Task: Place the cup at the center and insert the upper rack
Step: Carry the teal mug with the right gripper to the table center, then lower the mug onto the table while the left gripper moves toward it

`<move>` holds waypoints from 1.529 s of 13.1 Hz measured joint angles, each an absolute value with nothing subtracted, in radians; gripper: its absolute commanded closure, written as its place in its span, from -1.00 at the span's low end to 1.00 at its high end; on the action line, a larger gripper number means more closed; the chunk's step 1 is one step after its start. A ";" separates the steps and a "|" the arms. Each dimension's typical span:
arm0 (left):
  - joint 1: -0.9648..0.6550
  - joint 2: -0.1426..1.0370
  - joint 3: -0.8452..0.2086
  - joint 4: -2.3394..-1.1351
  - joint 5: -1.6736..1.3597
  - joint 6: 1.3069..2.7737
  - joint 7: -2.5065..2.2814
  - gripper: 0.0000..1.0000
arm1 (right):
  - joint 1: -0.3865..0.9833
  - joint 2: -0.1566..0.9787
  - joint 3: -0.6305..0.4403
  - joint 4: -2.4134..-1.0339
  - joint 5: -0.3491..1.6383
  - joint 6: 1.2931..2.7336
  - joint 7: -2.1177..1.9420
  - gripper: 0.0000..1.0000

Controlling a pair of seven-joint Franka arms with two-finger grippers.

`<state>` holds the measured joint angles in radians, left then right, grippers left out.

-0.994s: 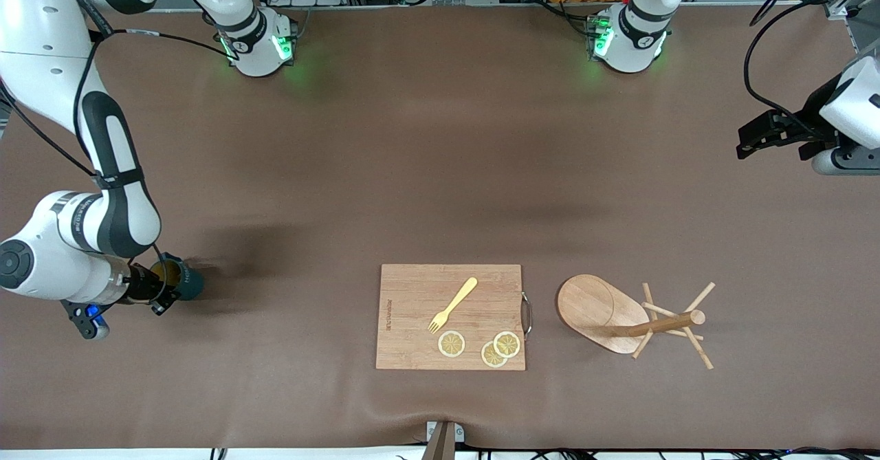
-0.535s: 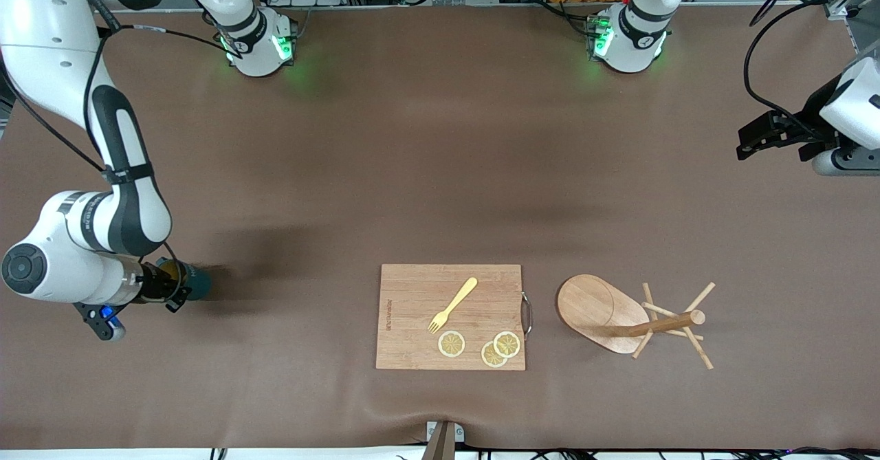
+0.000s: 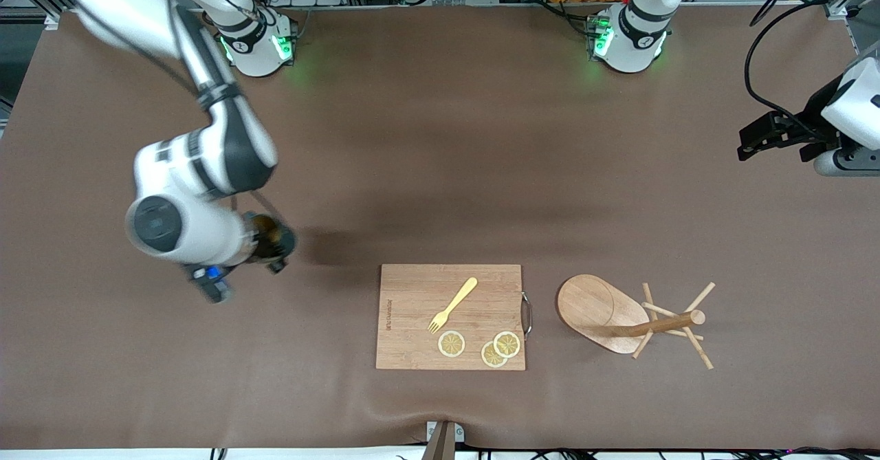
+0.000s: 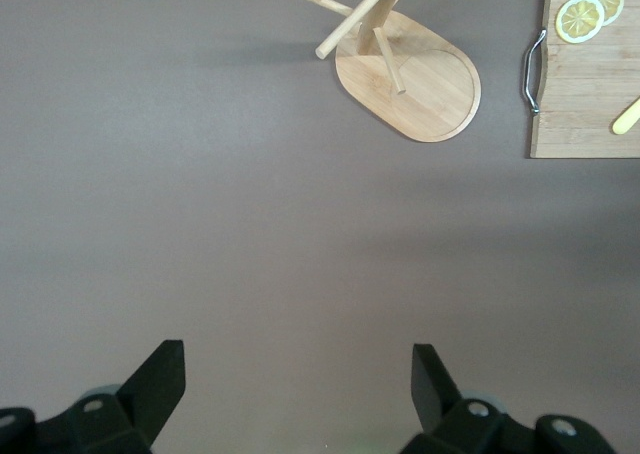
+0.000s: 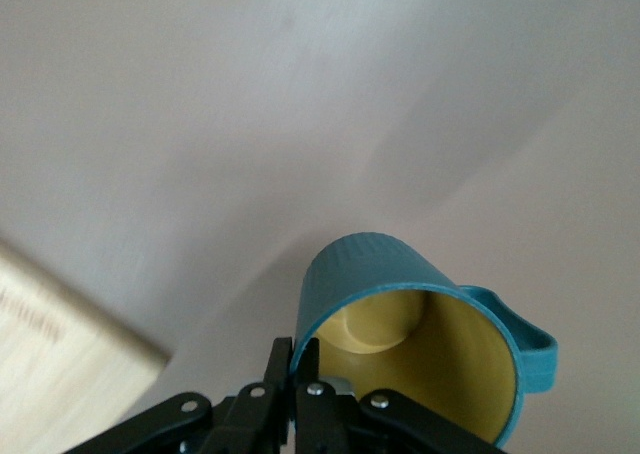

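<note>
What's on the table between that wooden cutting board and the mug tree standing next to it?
Nothing: the front view shows bare tabletop between the cutting board and the mug tree.

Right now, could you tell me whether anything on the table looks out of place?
No: the upper rack stands upright beside the cutting board, its oval base flat on the table and its post rising. The right hand holds the cup by its rim.

The brown table (image 3: 426, 150) carries a cutting board (image 3: 412, 336) and, beside it, the upright upper rack (image 3: 605, 312).
</note>
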<state>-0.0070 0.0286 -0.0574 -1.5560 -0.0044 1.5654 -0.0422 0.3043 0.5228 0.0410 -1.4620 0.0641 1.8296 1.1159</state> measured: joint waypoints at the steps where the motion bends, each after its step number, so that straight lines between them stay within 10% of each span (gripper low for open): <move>1: -0.007 0.029 -0.058 -1.557 -0.004 1.565 -0.042 -1.00 | 0.363 0.519 0.042 -1.462 0.076 1.830 1.162 1.00; 10: -0.007 0.041 -0.058 -1.561 -0.004 1.571 -0.042 -1.00 | 0.826 0.508 0.041 -1.514 0.137 2.001 1.566 1.00; 20: -0.011 0.065 -0.060 -1.562 -0.004 1.595 -0.042 -1.00 | 0.942 0.594 0.014 -1.613 0.107 2.160 1.579 1.00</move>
<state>-0.0112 0.0653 -0.0597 -1.5615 -0.0044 1.5946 -0.0421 0.9418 0.5939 0.0140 -1.6132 0.1073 2.1598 1.5785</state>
